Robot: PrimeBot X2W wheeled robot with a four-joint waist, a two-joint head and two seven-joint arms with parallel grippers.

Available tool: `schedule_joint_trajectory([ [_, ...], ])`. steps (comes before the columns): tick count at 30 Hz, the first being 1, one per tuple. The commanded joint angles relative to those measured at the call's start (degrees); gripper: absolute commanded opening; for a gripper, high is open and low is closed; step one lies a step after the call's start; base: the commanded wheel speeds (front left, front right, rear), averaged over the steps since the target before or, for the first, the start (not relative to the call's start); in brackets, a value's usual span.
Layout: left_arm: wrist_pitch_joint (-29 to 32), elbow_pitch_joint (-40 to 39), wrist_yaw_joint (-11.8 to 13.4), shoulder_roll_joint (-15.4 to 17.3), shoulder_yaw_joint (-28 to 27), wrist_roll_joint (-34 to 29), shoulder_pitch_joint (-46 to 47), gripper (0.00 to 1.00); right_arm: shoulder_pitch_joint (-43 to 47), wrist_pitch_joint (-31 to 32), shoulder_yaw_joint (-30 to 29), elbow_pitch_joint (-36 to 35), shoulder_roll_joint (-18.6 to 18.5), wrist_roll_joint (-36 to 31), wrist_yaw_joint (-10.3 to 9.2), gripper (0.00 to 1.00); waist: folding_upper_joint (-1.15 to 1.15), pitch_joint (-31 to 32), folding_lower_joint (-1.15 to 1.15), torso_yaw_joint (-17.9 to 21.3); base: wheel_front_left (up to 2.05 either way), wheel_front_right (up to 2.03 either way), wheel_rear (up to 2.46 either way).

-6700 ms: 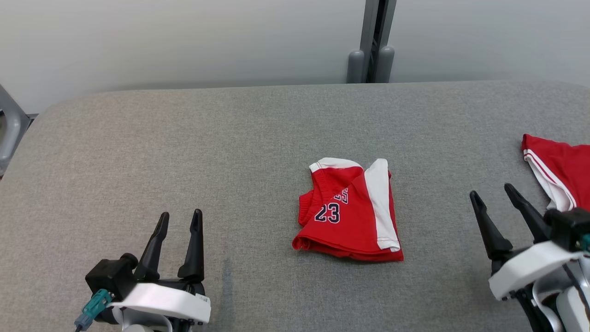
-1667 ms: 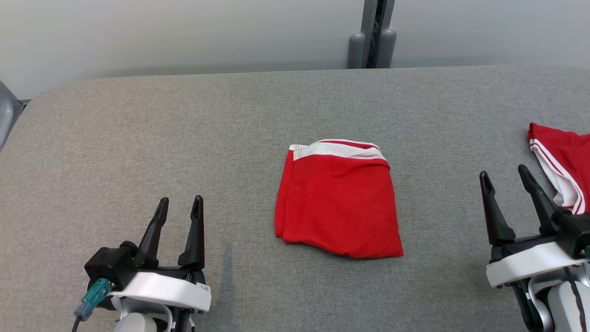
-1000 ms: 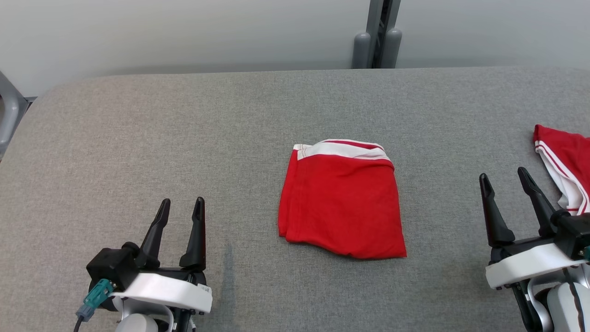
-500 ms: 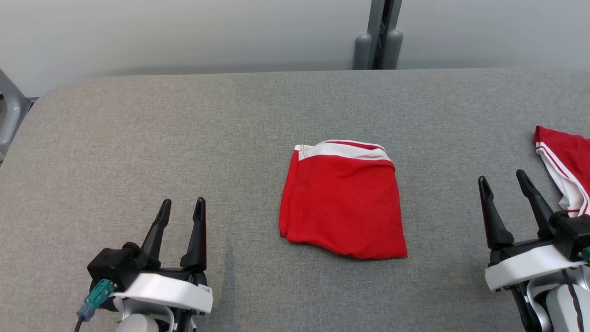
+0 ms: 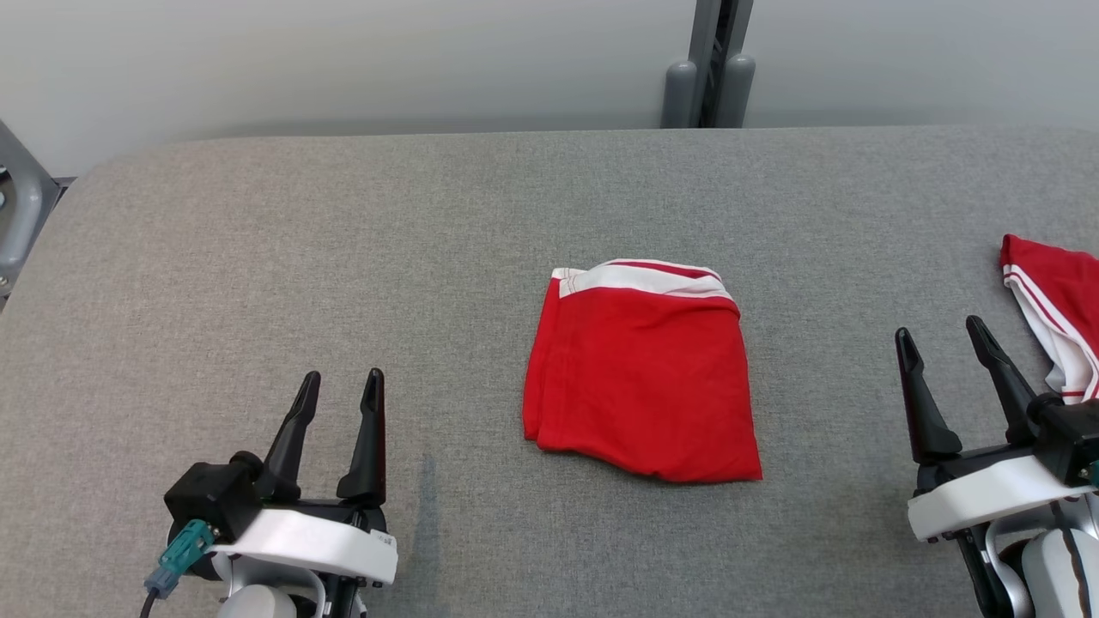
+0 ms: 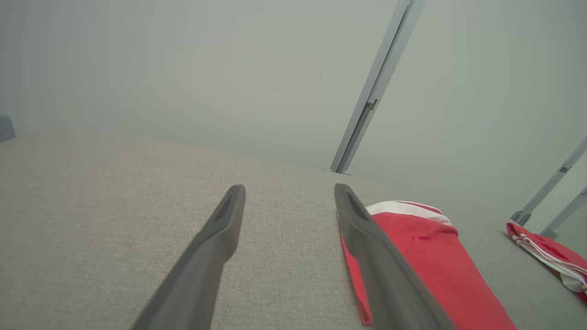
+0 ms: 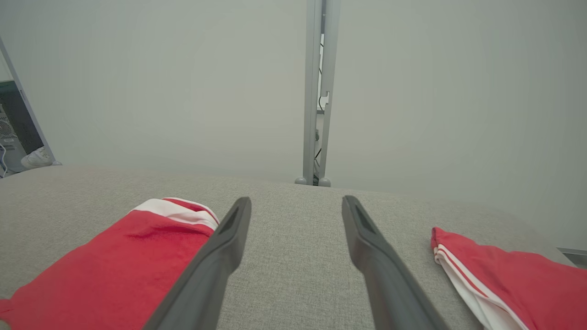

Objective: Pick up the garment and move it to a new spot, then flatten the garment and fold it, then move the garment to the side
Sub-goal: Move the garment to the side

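Observation:
A red garment (image 5: 642, 379) with a white band along its far edge lies folded flat in the middle of the grey padded table (image 5: 258, 240). It shows also in the left wrist view (image 6: 426, 261) and the right wrist view (image 7: 119, 266). My left gripper (image 5: 341, 390) rests open at the near left, well apart from the garment. At the near right my right gripper (image 5: 940, 339) also stands open, with nothing between its fingers. In the wrist views both the left gripper (image 6: 290, 192) and the right gripper (image 7: 297, 204) show bare table between their fingertips.
A second red garment with white stripes (image 5: 1056, 318) lies at the table's right edge, just beyond my right gripper (image 7: 504, 275). A grey post (image 5: 708, 64) stands behind the table's far edge against a pale wall.
Long ago the garment lay rumpled with a number showing; now it lies as a plain red rectangle. Over the last second only the camera has drifted slightly; both grippers stay open and still.

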State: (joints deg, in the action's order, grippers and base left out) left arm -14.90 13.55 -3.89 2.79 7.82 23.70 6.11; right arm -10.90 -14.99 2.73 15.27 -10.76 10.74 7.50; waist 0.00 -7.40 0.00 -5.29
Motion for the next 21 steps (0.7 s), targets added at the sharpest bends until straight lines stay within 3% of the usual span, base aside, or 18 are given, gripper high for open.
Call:
schedule_joint_trajectory([
  [1,-0.2,0.1,0.1,0.3,-0.1,0.0,-0.2,1.0,0.5,-0.4,0.0,0.0,-0.4,0.0,-0.02,1.0,0.0,0.0,0.0,0.0,0.0,0.0,0.0],
  [13,-0.2,0.3,-0.3,0.3,0.2,-0.3,0.2,1.0,0.8,-0.4,-0.4,0.5,-0.3,-0.6,-0.02,1.0,0.0,-0.3,0.0,-0.6,0.0,0.0,0.0],
  [21,-0.2,0.4,-0.2,0.3,1.6,0.0,1.1,1.0,-0.5,-0.3,2.6,4.1,-0.7,3.0,-0.02,1.0,0.0,-1.9,0.0,-3.3,0.0,0.0,0.0],
])
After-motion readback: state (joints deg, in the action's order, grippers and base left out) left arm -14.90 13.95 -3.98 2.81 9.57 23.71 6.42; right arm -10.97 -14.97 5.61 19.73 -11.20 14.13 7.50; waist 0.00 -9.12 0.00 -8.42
